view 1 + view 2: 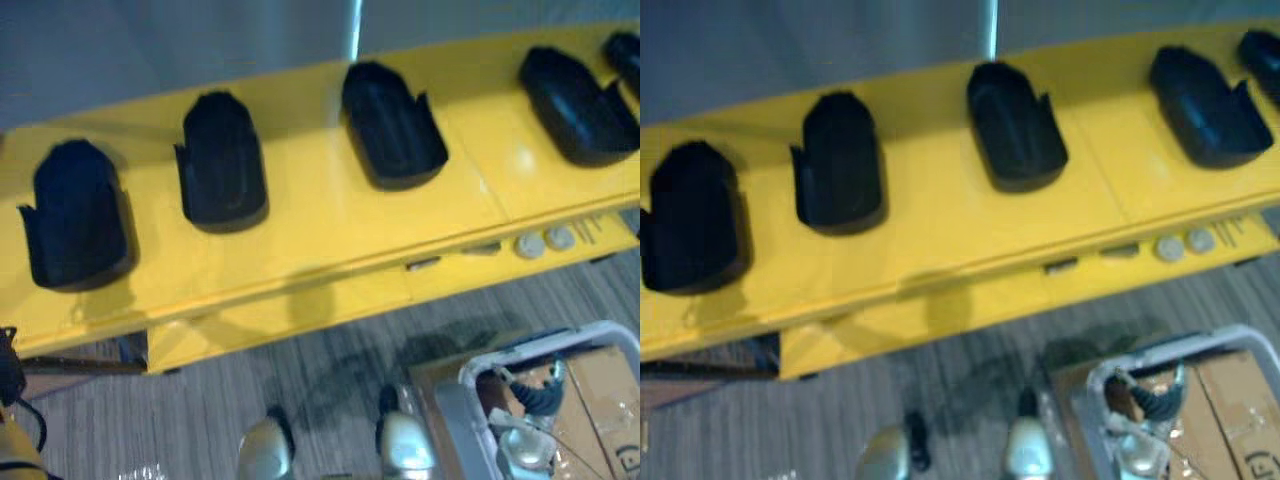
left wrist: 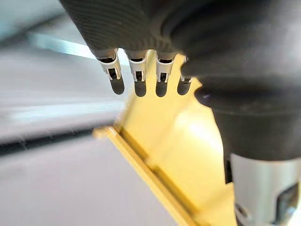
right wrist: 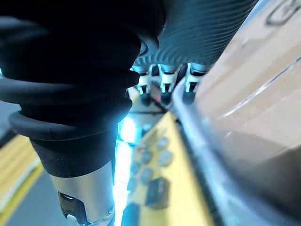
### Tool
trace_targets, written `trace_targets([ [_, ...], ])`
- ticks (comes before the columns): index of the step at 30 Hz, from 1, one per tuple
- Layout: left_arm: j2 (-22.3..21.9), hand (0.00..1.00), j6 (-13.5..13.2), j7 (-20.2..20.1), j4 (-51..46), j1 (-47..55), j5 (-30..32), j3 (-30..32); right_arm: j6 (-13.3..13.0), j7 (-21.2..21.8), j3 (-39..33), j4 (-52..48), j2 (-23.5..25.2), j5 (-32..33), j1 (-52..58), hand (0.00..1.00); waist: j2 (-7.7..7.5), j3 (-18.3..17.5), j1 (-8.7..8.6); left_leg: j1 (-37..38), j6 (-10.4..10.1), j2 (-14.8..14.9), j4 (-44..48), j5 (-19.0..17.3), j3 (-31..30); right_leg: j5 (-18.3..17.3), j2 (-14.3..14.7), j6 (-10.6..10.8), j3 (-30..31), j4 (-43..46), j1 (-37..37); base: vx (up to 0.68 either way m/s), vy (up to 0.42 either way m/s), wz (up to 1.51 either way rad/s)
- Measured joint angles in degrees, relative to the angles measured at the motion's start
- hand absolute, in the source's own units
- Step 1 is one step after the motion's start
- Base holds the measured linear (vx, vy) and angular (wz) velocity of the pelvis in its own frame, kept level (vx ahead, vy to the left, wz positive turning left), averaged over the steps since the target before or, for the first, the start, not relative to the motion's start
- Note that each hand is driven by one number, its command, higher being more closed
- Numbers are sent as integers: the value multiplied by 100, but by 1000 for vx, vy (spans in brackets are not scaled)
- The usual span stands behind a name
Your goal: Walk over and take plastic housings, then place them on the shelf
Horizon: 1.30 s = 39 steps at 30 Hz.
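Five black housings sit in a row on the yellow counter [image 1: 330, 220], none of them taken yet. From the robot's left they are the end housing [image 1: 75, 215], the second housing [image 1: 222, 160], the middle housing [image 1: 392, 122], the fourth housing [image 1: 575, 105] and the far-right housing [image 1: 625, 55]. They are well apart from one another. Each has its long axis running from the counter's front edge toward the back, only slightly slanted.

The left hand [image 2: 138, 70] is raised with relaxed fingers and nothing in it, and the counter's edge lies just past its fingertips. The right hand [image 3: 164, 84] is just as loose and empty. It sits low beside the cart rim [image 3: 197, 136] and the box [image 3: 254, 84], in front of the counter.

All the housings lie ahead of both hands, beyond the front edge. I judge the left hand the nearer one, with the end housing and the second housing on its side. The right hand would first have to rise clear of the cart. Because the long axes point away from the robot, a reach straight forward could close across a housing's narrow width
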Motion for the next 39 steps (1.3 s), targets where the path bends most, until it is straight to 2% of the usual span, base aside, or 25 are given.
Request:
trace_targets([
  [2,-709,100,-208,-483,-959,1356,-522,907,12,26,-1,-4,147,-103,202,0,61,-240,100,161,-35,-10,-198,58,-73,-8,-1,-11,-154,-140,209,99,-14,20],
  [3,-920,100,-234,-607,-1186,1704,-662,1108,26,33,-2,-4,199,-134,251,0,66,-305,118,159,-46,-15,-228,69,-115,-13,1,-19,-214,-173,243,68,-12,30],
  [4,-1364,100,-312,-864,-1566,2381,-903,1460,87,36,-20,-35,317,-249,320,0,47,-340,168,235,-56,-39,-324,124,-181,-15,6,-23,-275,-203,338,43,-11,23],
  [5,-1626,100,-335,-1005,-1758,2728,-998,1622,106,38,-27,-53,377,-284,363,0,23,-365,220,273,-58,-50,-377,164,-189,-15,6,-24,-295,-215,363,44,-26,34],
  [6,-2232,100,-412,-1282,-2179,3364,-1177,1841,140,41,-99,-95,514,-378,471,0,-23,-403,284,315,-67,-84,-474,217,-311,-24,-5,-39,-429,-269,466,32,-33,45],
  [7,-2891,100,-460,-1558,-2708,4042,-1380,1950,209,39,-225,-197,676,-487,600,0,-102,-462,319,324,-65,-124,-550,277,-436,-30,-31,-49,-575,-310,532,33,-34,50],
  [8,-3218,100,-465,-1715,-2977,4391,-1443,1973,238,39,-281,-282,751,-500,660,0,-123,-473,373,327,-67,-127,-568,286,-464,-30,-35,-50,-600,-311,546,22,-11,42],
  [9,-3981,100,-507,-2106,-3514,5213,-1578,1941,278,23,-383,-437,890,-501,784,0,-175,-503,483,322,-67,-149,-569,290,-524,-32,-51,-54,-691,-336,596,7,2,25],
  [10,-4252,100,-533,-2232,-3687,5504,-1585,1898,297,14,-408,-493,930,-503,840,0,-175,-503,489,315,-58,-173,-568,295,-591,-36,-78,-60,-738,-348,638,-5,13,40],
  [11,-4751,100,-604,-2466,-4050,6067,-1580,1770,356,-20,-458,-539,978,-516,928,0,-234,-534,513,315,-43,-216,-581,305,-685,-44,-104,-73,-841,-361,721,-36,15,34],
  [13,-5046,100,-720,-2603,-4285,6458,-1531,1652,425,-37,-551,-538,1039,-549,927,0,-252,-544,566,221,-29,-251,-553,291,-735,-68,-140,-111,-877,-392,745,-65,17,22],
  [17,-5397,100,-903,-3038,-4404,6845,-1524,1165,545,-39,-592,-492,1042,-559,955,0,-187,-540,568,100,14,-303,-477,264,-730,-82,-190,-131,-897,-390,687,-86,14,6],
  [20,-5493,100,-900,-3432,-4442,6989,-1519,865,682,-43,-594,-465,1038,-552,1049,0,-107,-448,547,-38,70,-289,-271,218,-751,-64,-198,-103,-971,-389,669,-44,14,7],
  [24,-5595,100,-808,-3540,-4412,7109,-1522,632,752,-45,-630,-349,1000,-484,1081,0,-84,-438,521,-272,70,-277,-9,119,-788,1,-212,-5,-1013,-365,588,16,32,5],
  [30,-5598,100,-583,-3250,-3982,7003,-1493,412,719,-46,-624,-126,946,-480,1010,0,-189,-321,506,-318,114,-307,198,-53,-752,1,-293,-4,-983,-301,588,27,48,-1],
  [34,-5440,100,-443,-2759,-3712,6734,-1487,424,678,-44,-623,3,734,-478,992,0,-170,-251,506,-376,148,-311,340,-164,-645,1,-333,-4,-852,-207,470,1,55,-11],
  [37,-5240,100,-360,-2474,-3554,6457,-1489,463,608,-44,-626,5,547,-478,931,0,-76,-95,420,-387,170,-304,493,-265,-593,1,-360,-4,-801,-177,470,-11,56,-13],
  [39,-5130,100,-310,-2377,-3502,6260,-1490,474,602,-43,-627,4,502,-479,879,0,-76,-36,400,-394,183,-304,498,-277,-519,1,-368,-4,-714,-126,385,-34,51,-16],
])
